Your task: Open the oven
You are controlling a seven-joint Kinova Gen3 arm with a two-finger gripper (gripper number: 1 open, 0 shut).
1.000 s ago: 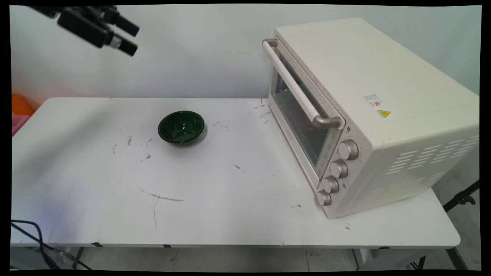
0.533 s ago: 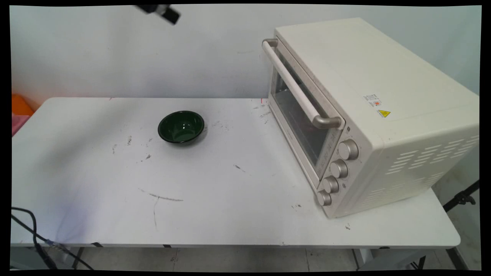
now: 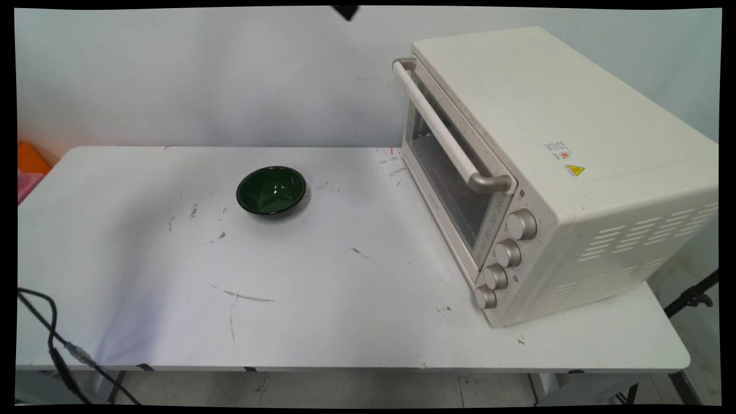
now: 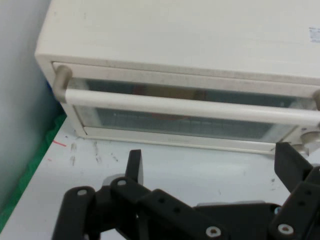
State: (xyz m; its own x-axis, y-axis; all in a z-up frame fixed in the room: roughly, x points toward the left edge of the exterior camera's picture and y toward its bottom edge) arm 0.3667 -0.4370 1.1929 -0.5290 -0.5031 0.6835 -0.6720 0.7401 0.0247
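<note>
**Tool high above the worktop, facing the oven door**

Black two-finger tool (image 4: 210, 167) raised to the top edge of the main view, only a dark tip showing there (image 3: 345, 11). Spread wide in the hand view, one finger (image 4: 134, 166) at the left and the other (image 4: 291, 167) at the right, nothing between them. Looks straight at the cream-coloured boxy toaster oven (image 4: 200, 35), well apart from it.

Oven stands on the right part of the white scuffed worktop (image 3: 322, 299), its glass door (image 3: 445, 167) shut and turned toward the worktop's middle. Long white bar handle with metal ends (image 4: 190, 106) runs across the door's upper part. Four round silver knobs (image 3: 506, 253) in a column beside the door, at the oven's near corner.

Dark green glossy round bowl (image 3: 271, 190) sits upright on the worktop, left of the oven and well apart from it, empty as far as visible. Black cables (image 3: 54, 345) hang over the near left edge.
</note>
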